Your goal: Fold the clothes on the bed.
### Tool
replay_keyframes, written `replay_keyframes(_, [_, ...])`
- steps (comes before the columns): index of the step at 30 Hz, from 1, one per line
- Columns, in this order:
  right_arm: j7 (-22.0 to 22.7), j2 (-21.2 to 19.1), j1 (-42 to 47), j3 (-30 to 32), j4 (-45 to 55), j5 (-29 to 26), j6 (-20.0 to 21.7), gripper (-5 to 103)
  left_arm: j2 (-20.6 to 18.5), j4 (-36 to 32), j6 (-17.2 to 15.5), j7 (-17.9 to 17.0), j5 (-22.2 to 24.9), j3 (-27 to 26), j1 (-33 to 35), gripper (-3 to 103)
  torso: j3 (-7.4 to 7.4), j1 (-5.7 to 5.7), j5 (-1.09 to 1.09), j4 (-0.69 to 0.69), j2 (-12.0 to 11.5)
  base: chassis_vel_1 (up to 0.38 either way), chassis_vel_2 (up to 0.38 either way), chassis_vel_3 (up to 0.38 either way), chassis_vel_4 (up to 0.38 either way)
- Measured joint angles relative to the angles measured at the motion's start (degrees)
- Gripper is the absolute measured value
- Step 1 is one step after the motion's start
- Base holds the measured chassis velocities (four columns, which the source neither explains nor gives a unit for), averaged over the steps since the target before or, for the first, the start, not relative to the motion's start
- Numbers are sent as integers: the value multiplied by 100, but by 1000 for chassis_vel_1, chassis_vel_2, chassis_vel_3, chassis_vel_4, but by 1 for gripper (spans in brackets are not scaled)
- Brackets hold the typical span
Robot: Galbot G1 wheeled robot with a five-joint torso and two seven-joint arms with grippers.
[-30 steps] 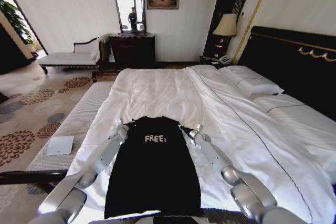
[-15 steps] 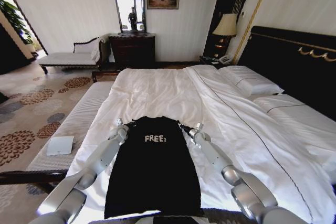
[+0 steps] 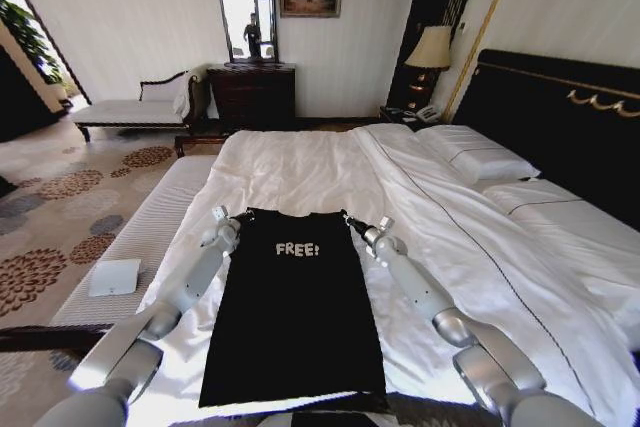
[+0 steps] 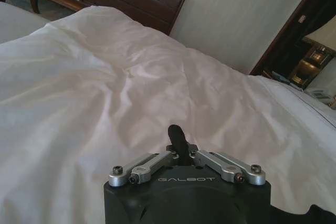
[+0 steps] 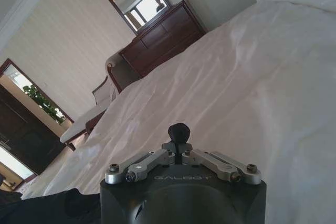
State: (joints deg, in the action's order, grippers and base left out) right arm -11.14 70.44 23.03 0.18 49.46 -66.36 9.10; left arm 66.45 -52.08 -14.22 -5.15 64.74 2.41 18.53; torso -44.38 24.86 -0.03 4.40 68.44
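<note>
Bed [image 3: 300,172], T-shirt [image 3: 292,317] lifted up

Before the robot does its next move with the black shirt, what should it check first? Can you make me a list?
1. Black short-sleeved soft T-shirt hangs from both grippers, lettering in view, its top lifted off the white-sheeted bed: ok.
2. Left gripper at the shirt's top left corner, jaws closed together: ok.
3. Right gripper at the top right corner, jaws closed together: ok.
4. Fabric really pinched in each gripper: ok, the shirt's top rises with both grippers.
5. Both top corners level with each other: ok.
6. Bottom hem lying straight: cannot tell, it sits at the picture's lower edge.
</note>
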Motion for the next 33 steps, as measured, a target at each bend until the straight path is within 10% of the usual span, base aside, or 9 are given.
replay_keyframes(16, [-255, 642, -1285, -21, -1857, 514, -294, 1, 1163, 2329, 186, 382, -546, 310, -1561, 2, 0, 1, -1, 1, 0, 0, 0, 0, 0])
replay_keyframes(33, [-413, 749, -1201, 37, -2043, 674, -491, 1, 1172, 2115, 236, 471, -695, 102, -1155, 2, 0, 1, -2, -1, 0, 0, 0, 0, 0])
